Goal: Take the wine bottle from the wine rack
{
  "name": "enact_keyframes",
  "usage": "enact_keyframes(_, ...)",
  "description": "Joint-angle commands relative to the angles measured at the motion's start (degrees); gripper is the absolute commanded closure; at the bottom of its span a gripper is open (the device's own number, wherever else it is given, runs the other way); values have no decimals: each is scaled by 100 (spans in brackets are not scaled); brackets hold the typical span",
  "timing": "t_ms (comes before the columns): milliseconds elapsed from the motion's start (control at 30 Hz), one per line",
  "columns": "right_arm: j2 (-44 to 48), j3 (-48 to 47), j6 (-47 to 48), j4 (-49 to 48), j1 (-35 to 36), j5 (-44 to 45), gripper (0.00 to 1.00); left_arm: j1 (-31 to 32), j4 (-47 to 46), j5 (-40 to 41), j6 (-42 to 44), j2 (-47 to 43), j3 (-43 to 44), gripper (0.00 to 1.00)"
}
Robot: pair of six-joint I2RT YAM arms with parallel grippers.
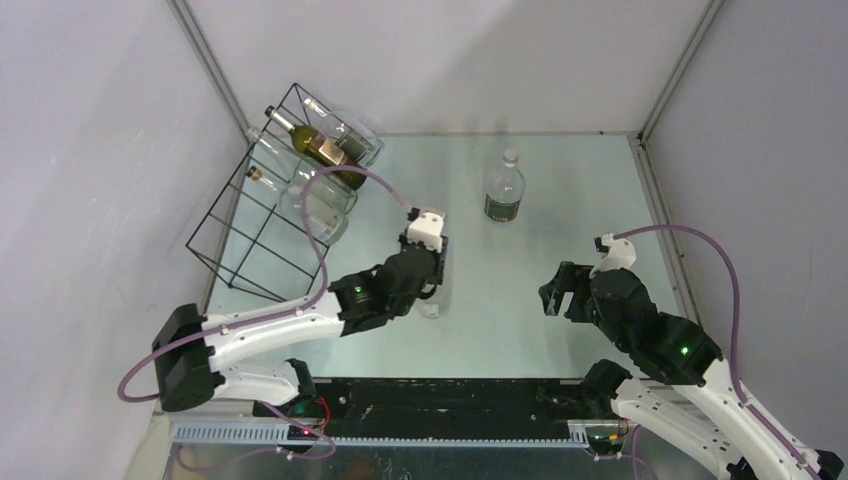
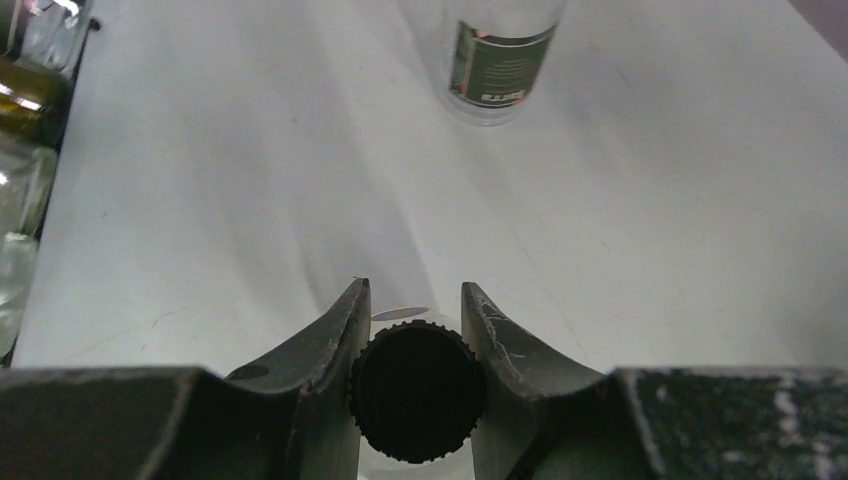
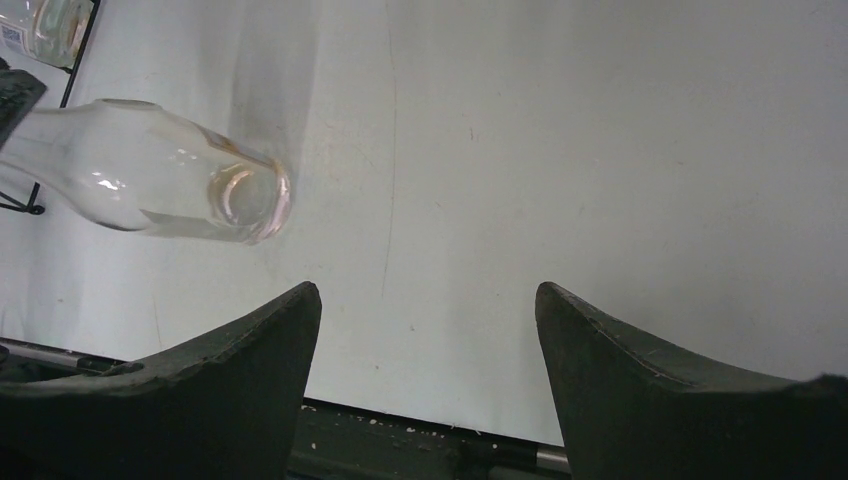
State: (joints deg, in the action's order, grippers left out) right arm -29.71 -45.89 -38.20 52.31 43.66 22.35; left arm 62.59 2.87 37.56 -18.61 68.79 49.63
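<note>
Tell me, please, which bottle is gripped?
The clear black-capped bottle, clamped at its cap in the left gripper; the green-labelled bottle stands free; the other bottles lie in the wine rack.

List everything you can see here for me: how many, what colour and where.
rack: one, black wire, far left of table
racked bottles: several, mostly clear, one dark green, lying in rack
labelled bottle: one, clear with dark label, upright, far centre
held bottle: one, clear with black cap, mid-table
table: one, pale
left gripper: one, black, shut on held bottle's cap
right gripper: one, black, open, empty, right side
</note>
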Motion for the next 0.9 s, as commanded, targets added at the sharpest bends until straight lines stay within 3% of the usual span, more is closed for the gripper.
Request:
enact_keyframes(0, -27, -52, -41, -20, -16, 142, 18, 369, -1227, 410, 187, 341, 586, 100)
enact_keyframes(200, -61, -137, 124, -7, -24, 93, 18, 505, -1270, 552, 126, 628, 628, 98)
enact_keyframes(267, -62, -176, 121, 47, -30, 105, 18, 528, -1259, 535, 113, 686, 634, 93)
enact_keyframes(500, -83, -184, 192, 174, -31, -176, 16, 664, -964, 575, 261, 887, 857, 62)
enact_keyframes(867, -54, -192, 419, 45, -34, -499, 13, 719, -699, 916, 202, 776, 796, 42)
